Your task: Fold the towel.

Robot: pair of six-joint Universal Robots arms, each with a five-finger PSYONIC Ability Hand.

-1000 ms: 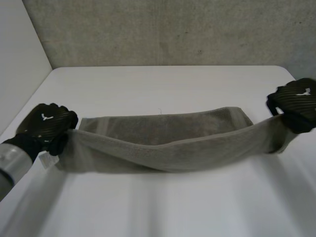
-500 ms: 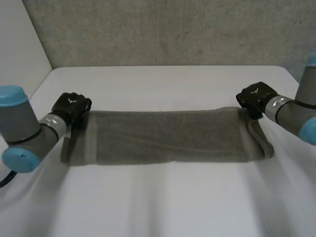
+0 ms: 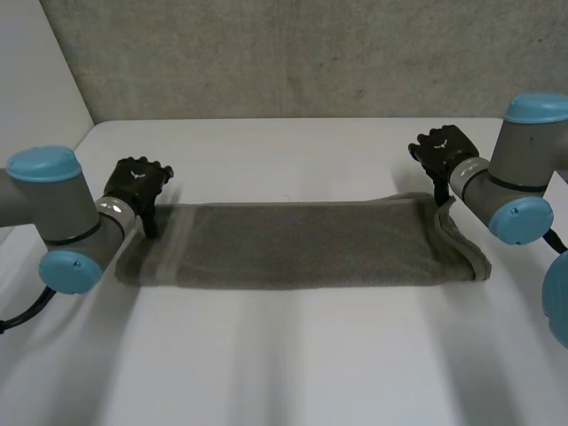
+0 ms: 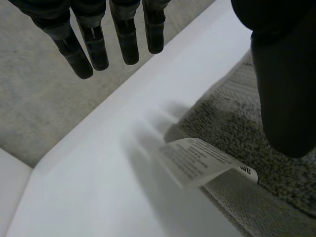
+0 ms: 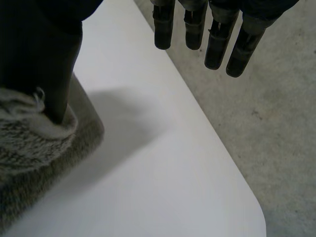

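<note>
Across the counter (image 3: pixel 293 364) lies the towel (image 3: pixel 302 244), a folded strip with its long axis running arm to arm. The left hand (image 3: pixel 138 182) is at its far left corner and the right hand (image 3: pixel 441 146) at its far right, equally near. Both hands' fingers (image 4: pixel 126 44) are straight and wide, holding nothing.
</note>
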